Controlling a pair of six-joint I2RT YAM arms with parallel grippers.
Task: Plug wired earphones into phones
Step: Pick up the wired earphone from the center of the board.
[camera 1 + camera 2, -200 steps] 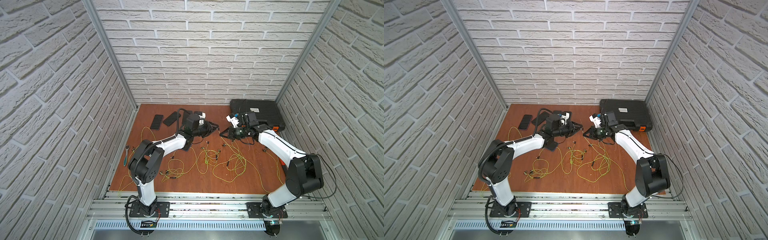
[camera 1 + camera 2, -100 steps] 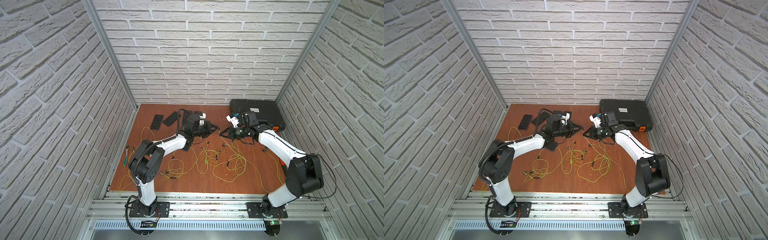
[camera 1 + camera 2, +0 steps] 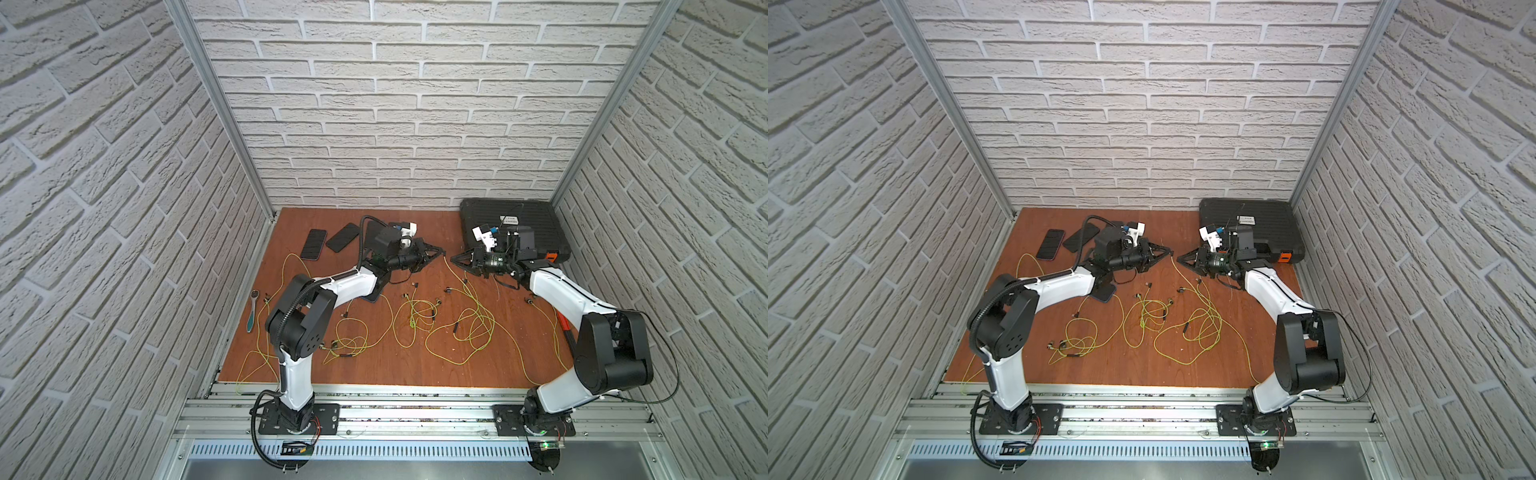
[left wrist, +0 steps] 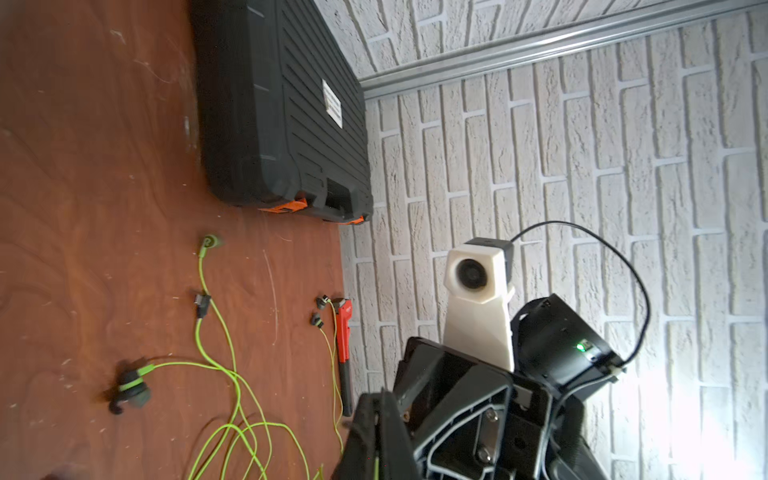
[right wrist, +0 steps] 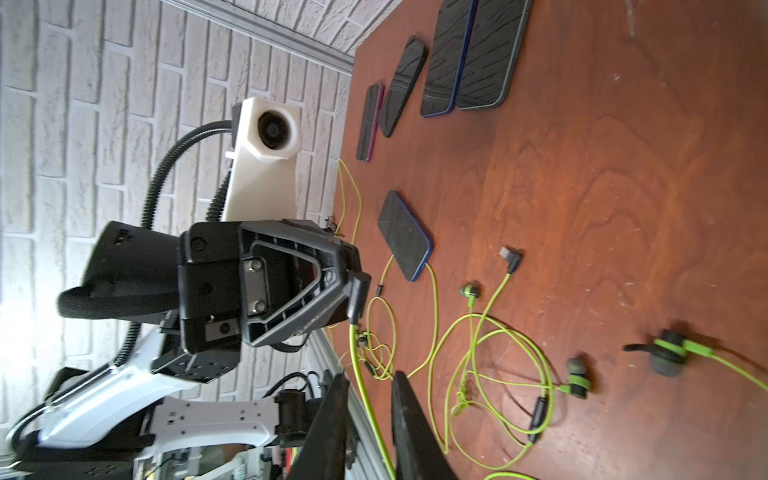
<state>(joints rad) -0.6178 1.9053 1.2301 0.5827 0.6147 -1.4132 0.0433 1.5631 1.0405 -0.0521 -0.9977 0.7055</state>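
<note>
Both grippers hover tip to tip above the middle back of the floor. My left gripper (image 3: pixel 440 251) (image 4: pixel 376 401) is shut on a yellow-green earphone cord (image 5: pixel 353 336), which hangs from its fingertips. That cord passes through the gap of my right gripper (image 3: pixel 454 258) (image 5: pixel 370 376), whose jaws stand apart without touching it. Other wired earphones (image 3: pixel 415 313) lie tangled on the floor. Two black phones (image 3: pixel 314 244) (image 3: pixel 343 237) lie at the back left. The right wrist view shows several phones (image 5: pixel 482 54), one (image 5: pixel 405 235) with a cord at its end.
A ribbed black case (image 3: pixel 515 224) with orange latches fills the back right corner. A teal-handled ratchet (image 3: pixel 252 311) lies by the left wall and a red pipe wrench (image 4: pixel 343 332) by the right wall. Brick walls close in three sides.
My left gripper's jaws have closed on the cord. My right gripper's jaws have parted from it. Both arms have stayed almost where they were.
</note>
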